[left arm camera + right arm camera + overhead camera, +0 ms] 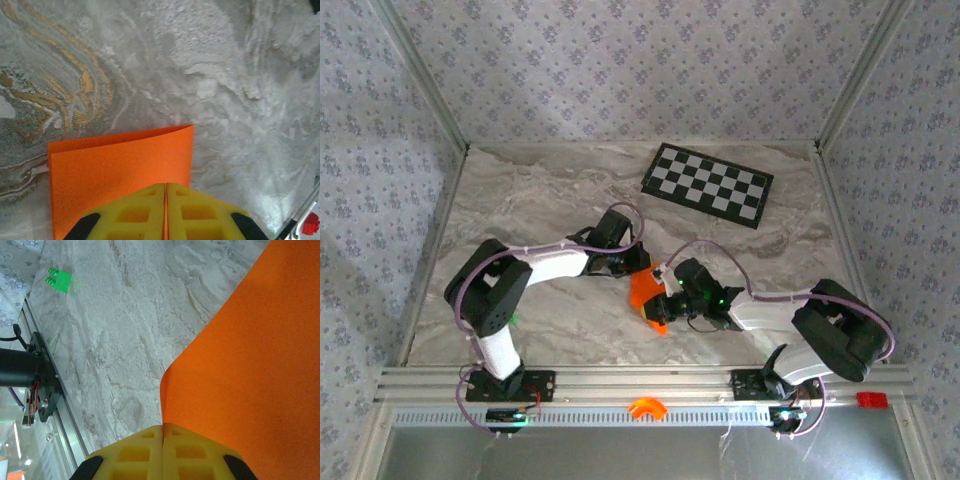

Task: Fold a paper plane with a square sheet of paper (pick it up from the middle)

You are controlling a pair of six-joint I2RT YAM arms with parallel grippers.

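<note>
I have the square sheet of paper (646, 293) off the marble tabletop (540, 200). It hangs on the near side of the checkerboard (708, 183), well apart from it and towards the arm bases.

Both pincers are on it. The left gripper (638, 272) has it from the checkerboard side. In the left wrist view its yellow pads (200, 215) are pressed flat together, with orange running straight out from between them. The right gripper (667, 300) has it from the side away from the checkerboard. In the right wrist view its pads (200, 455) also meet with no gap, and the sheet's edge runs down into the seam, so I read both as clamped on the paper.

As for progress, I judge this to be early. The pickup is done, but I see no pointed nose and no narrow dart shape, only a broad orange panel that bows between the two grips. From the left wrist the far edge looks curled or doubled over. I cannot tell whether that is a pressed crease or just slack paper.

So the centre crease, the corner folds and the wings are all left to do, as far as I can see.

The small green piece (59, 280) lies far from the checkerboard, and the orange arch-shaped part (645, 407) sits on the front rail. Neither touches the sheet.
</note>
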